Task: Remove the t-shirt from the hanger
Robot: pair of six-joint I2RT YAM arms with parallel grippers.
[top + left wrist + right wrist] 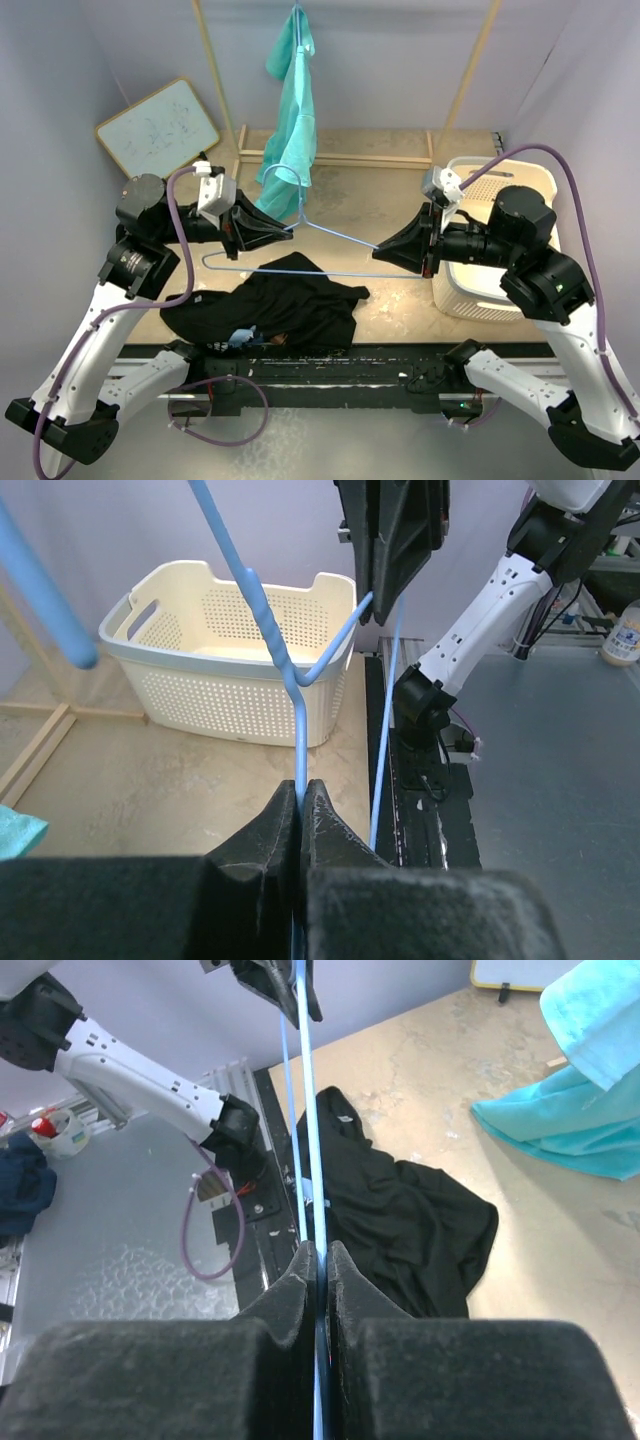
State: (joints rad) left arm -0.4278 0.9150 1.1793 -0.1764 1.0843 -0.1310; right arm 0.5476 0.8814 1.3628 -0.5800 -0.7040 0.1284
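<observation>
- I have the thin light-blue wire hanger (340, 234) held up above the worktop (400, 200). Its long axis runs left to right between the two arms.
- The left end effector (288, 232) is fully closed. Its dark pads pinch the wire near the base of the hook, and the wrist view shows the wire running straight up from between them.
- The right end effector (380, 249) is clamped on the far shoulder of the hanger. Its own camera shows the pads pressed onto the wire with no gap.
- The crumpled black fabric t-shirt (280, 300) lies in a slack heap at the near edge of the worktop, left of centre. It is below the hanger's bottom bar and a little nearer to me than the bar.
- From above, the top fold of the heap meets the line of the bar, so I cannot tell whether they touch. The wire frame itself looks bare, and I judge the shirt to be off it.
- The shirt sits below both end effectors and closer to the left arm.
- The wire is rigid, smooth and slim. The shirt is soft and matte, with deep folds.
- A teal cloth garment (292, 130) hangs near the back edge, and a white perforated plastic basket (465, 295) stands at the right edge.
</observation>
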